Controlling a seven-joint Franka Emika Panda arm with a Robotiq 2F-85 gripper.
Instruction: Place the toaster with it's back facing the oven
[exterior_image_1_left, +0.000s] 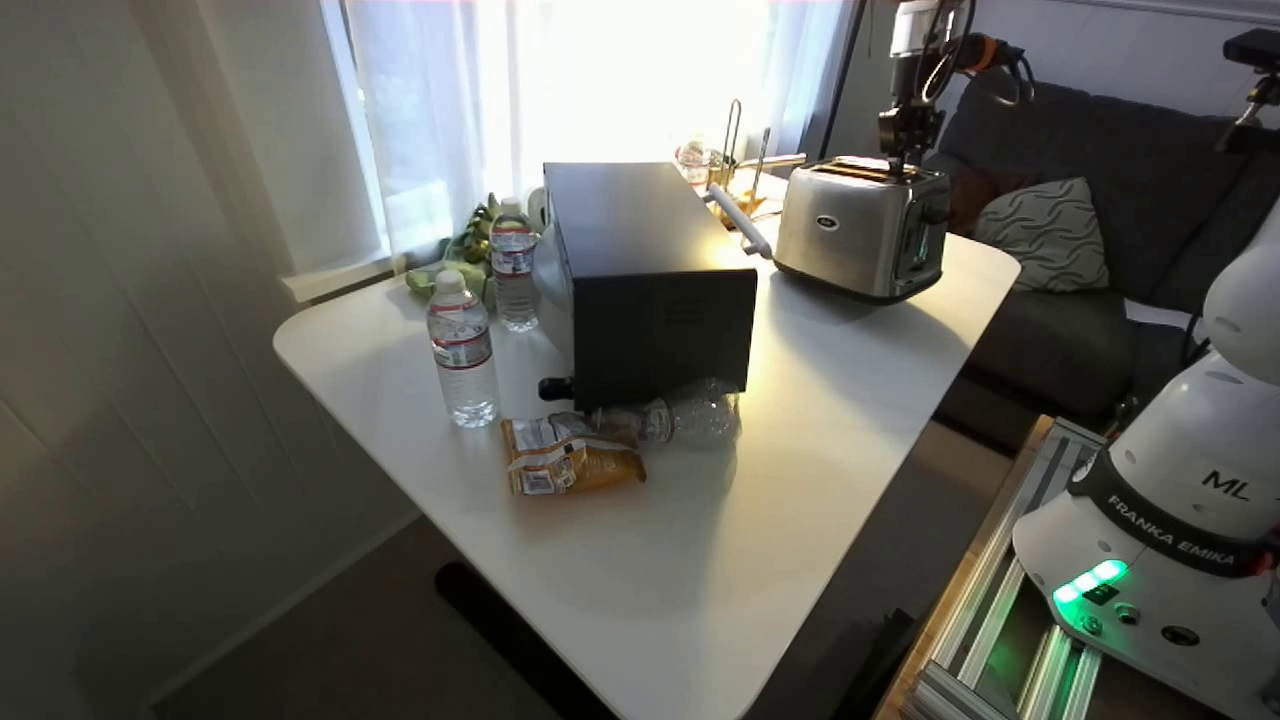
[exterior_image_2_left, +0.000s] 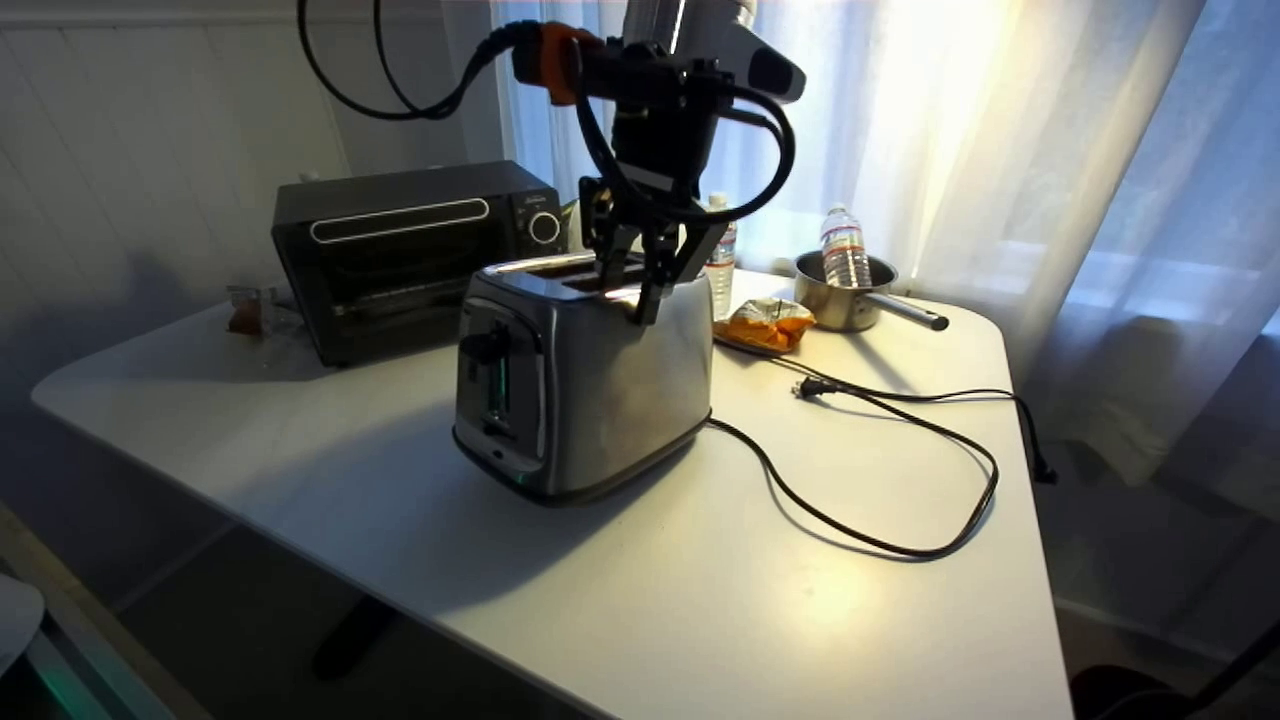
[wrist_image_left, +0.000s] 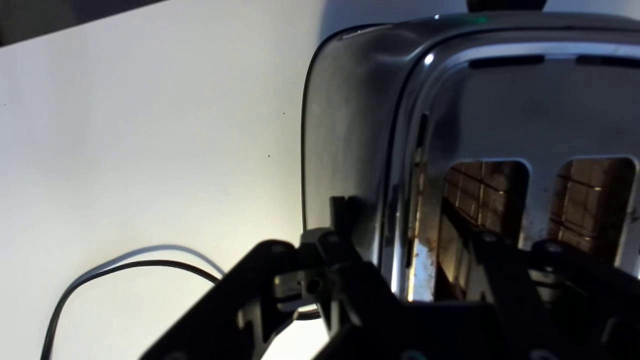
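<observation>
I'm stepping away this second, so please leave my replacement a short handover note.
Gripper: straddling the side wall of the toaster, one finger outside, one in a slot; whether it is clamped I cannot tell.
Toaster: on the door side of the oven; whether its base fully rests on the table is unclear.
Done: fingers placed around the wall.
Left: the cord end, probably the back, does not appear to face the oven squarely; likely check the grip, turn that end toward the oven, set down, release.
</observation>
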